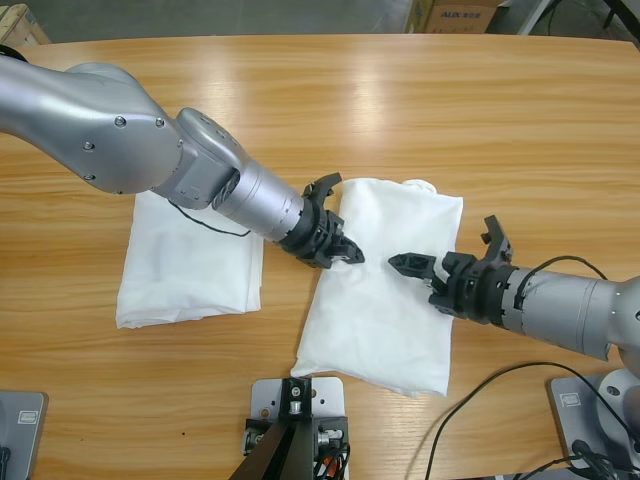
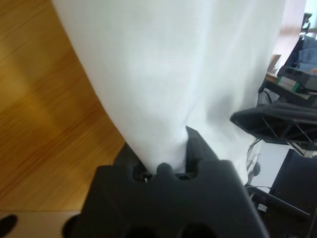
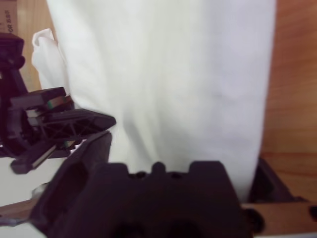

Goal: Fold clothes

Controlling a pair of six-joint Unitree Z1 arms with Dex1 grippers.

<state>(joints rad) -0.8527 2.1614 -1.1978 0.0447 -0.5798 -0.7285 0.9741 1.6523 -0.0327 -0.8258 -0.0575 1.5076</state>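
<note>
On the long wooden table [image 1: 400, 90], two white T-shirts are in play. One T-shirt [image 1: 385, 290] lies near the middle, half-folded into a long slanted panel, and both arms are on it. The second T-shirt [image 1: 190, 265] sits just to its left, already a neat flat rectangle, partly under the big silver arm.

The left gripper [image 1: 340, 250] is at the panel's left edge, and the left wrist view shows a ridge of white cloth rising straight out from between its jaws, so it is pinching the fabric. The right gripper [image 1: 412, 262] is over the panel's right half, jaw tips down at the cloth; the right wrist view shows cloth filling the frame above the black body with the jaws set wide to either side, so it looks spread, gripping nothing.

This is thin, limp cotton, I'd judge: light, no stiffness, it will sag and crease wherever it's lifted. Best hold is a hem or folded edge, both grippers well apart, so the panel carries over evenly
</note>
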